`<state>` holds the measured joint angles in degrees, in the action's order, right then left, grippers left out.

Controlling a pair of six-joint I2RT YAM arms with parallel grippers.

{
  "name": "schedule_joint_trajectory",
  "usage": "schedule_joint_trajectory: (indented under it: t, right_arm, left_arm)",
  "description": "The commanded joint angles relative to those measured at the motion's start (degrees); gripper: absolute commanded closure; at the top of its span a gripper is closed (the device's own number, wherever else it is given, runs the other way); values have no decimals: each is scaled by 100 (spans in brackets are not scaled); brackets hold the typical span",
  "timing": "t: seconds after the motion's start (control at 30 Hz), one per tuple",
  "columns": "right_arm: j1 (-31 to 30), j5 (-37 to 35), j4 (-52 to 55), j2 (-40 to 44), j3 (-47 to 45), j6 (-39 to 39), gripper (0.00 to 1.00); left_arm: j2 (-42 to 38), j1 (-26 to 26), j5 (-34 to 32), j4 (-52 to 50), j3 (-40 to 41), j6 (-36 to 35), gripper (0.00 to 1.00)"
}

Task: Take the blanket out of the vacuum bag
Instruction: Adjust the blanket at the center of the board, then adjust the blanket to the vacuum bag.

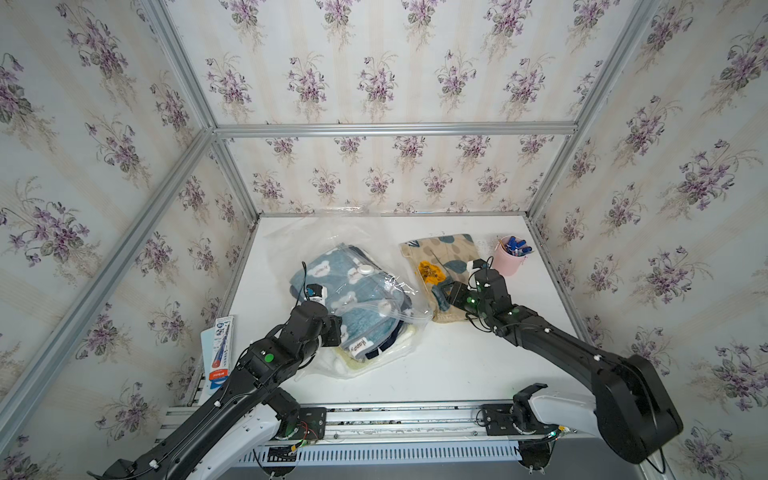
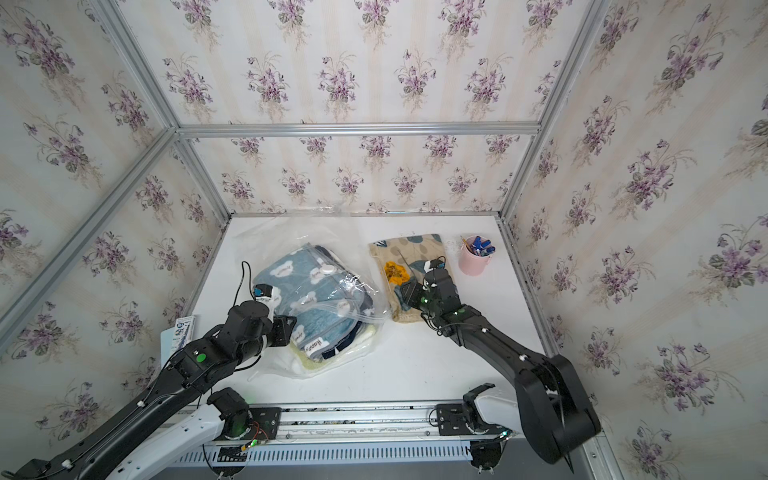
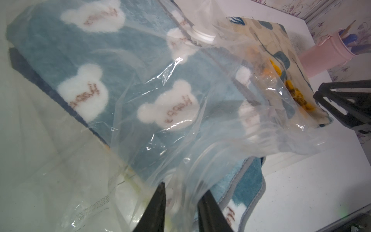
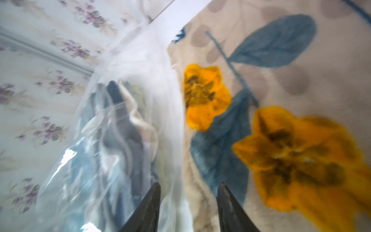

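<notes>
both top views: the vacuum bag [image 1: 316,245] lies left of centre on the table [image 1: 457,365]. the blue bear blanket [image 1: 361,291] is inside it, only its near end poking from the mouth, so it's not out yet. a flowered blanket [image 1: 440,257] lies free to its right.

left wrist: left gripper [image 3: 183,202] parted, bag film loose between the tips, nothing pinched that i can see.

right wrist: right gripper [image 4: 188,200] parted too, empty, over the flowered blanket's edge beside the bag.
</notes>
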<state>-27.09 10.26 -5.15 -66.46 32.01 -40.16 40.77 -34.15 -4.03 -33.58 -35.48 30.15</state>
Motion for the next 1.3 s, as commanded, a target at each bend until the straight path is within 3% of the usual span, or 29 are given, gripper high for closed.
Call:
schedule_joint_trajectory:
  t: [0.0, 0.07, 0.13, 0.2, 0.4, 0.6, 0.83, 1.27]
  right_arm:
    - [-662, 647, 248, 566, -266, -208, 61]
    - [-1538, -53, 422, 948, -430, -456, 69]
    - [-2967, -1627, 394, 1497, -779, -936, 74]
    - [-3883, -2639, 539, 1645, -911, -1227, 77]
    - [-4821, -2856, 222, 801, -915, -1212, 79]
    - [-4790, -2234, -294, -914, -16, -194, 76]
    - [-3901, -1240, -864, -2683, 974, 262, 77]
    - [-3057, -785, -709, -4044, 2673, 999, 77]
  left_arm:
    - [133, -83, 307, 59, 15, -105, 66]
    - [223, -197, 240, 63, 9, -74, 65]
    - [240, -263, 186, 79, 28, 19, 65]
    - [147, -273, 44, 89, 80, 130, 69]
    - [-46, -276, -63, 212, 165, 257, 87]
    - [226, -276, 43, 390, 103, 235, 91]
    - [306, -275, -152, 471, -11, 237, 91]
    - [513, -241, -1129, 683, -318, 290, 95]
